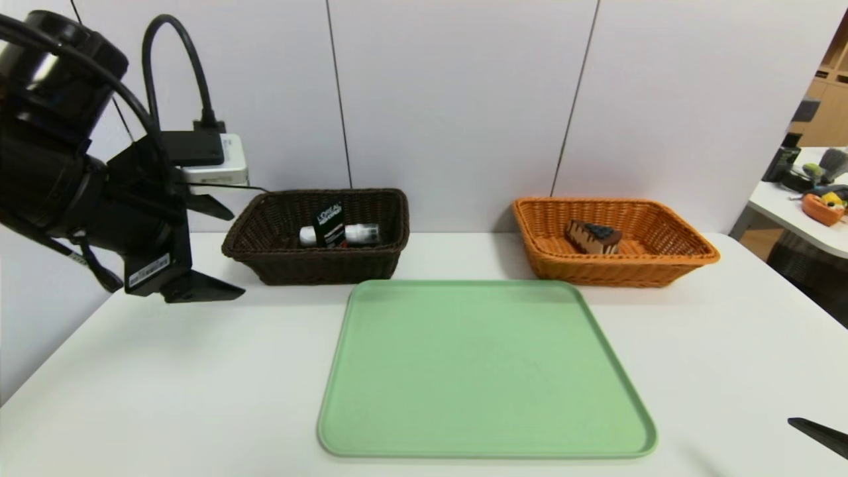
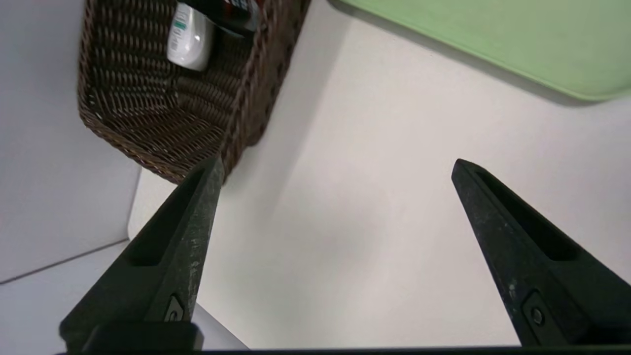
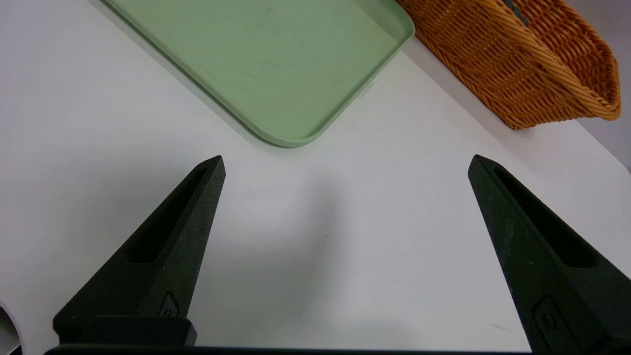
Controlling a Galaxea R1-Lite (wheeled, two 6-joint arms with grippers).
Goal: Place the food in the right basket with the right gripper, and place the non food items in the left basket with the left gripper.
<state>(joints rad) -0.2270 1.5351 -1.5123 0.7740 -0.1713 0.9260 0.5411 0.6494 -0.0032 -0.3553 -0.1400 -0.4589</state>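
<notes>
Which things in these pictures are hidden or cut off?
- White tube with black label in dark brown wicker basket: small print too small, head view.
- Chocolate cake slice in orange wicker basket: wall hides it, right wrist view.
- Right gripper: head view's edge cuts it.

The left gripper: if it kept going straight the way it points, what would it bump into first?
Probably the bare white table between the brown basket and green tray; the open left gripper aims there, though depth is uncertain.
</notes>
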